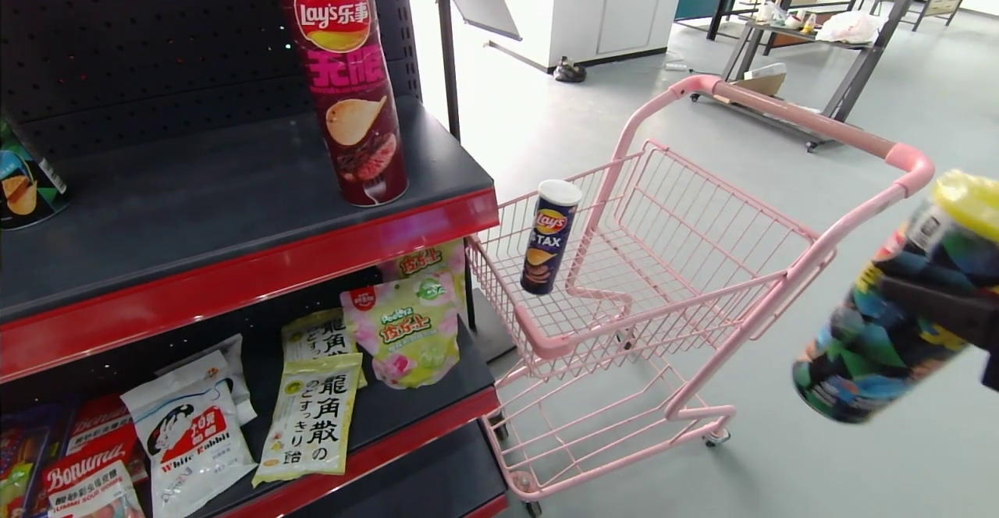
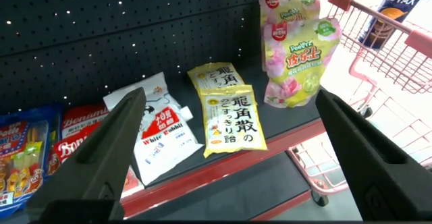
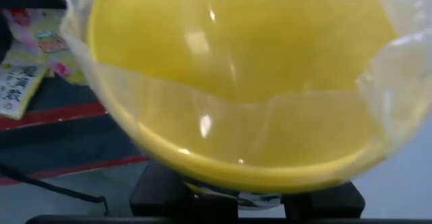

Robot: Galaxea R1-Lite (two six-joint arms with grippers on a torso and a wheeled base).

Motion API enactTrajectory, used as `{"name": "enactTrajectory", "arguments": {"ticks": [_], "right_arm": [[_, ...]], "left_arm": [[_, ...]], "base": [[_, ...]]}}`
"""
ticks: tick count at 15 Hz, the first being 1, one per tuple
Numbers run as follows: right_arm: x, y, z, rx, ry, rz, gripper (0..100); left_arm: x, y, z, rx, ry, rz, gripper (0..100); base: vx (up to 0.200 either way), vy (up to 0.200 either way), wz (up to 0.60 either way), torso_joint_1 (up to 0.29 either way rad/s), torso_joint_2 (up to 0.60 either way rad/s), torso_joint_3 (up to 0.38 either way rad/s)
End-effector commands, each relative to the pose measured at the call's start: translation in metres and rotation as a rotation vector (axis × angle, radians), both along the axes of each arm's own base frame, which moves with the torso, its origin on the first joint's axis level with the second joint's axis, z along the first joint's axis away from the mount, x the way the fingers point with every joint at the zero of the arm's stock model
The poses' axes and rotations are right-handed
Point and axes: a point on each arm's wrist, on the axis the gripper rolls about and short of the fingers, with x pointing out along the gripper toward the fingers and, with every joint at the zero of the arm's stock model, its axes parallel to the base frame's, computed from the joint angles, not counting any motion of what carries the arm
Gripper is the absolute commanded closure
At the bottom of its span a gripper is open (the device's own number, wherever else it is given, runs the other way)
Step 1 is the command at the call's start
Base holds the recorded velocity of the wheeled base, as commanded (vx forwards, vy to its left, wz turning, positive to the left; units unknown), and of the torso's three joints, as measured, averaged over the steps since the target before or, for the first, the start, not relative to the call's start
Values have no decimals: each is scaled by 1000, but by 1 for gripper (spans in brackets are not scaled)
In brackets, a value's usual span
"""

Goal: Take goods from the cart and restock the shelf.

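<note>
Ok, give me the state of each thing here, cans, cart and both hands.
maroon can, upright on the upper shelf
blue can, standing in the cart, lidded
yellow-lidded can, tilted, gripped by right hand
right hand, shut on yellow-lidded can
left hand, open, empty
cart, holding only the blue can

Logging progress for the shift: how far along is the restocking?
Looks done: a maroon can stands on the top shelf. In hand: the right gripper holds a yellow-lidded can beside the cart, not yet shelved. Left: a blue can stands in the cart; the left gripper is open and empty.
</note>
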Motion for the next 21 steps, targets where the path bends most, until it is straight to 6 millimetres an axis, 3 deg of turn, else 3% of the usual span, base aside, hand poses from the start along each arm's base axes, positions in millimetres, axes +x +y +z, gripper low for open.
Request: {"name": "enactTrajectory", "arguments": {"ticks": [1,6,21], "right_arm": [[-49,-24,-16,-7,-50,-135,100],[-54,-26,-15,-8,-66,-145,100],[-46,-23,-18,-36,-30,-84,100]], "left_arm": [[0,0,0,0,1,0,0],[0,0,0,0,1,0,0],[0,0,0,-1,1,0,0]], "base": [[0,0,0,0,0,0],[0,0,0,32,-121,-87],[0,0,0,178,-514,-333]]}}
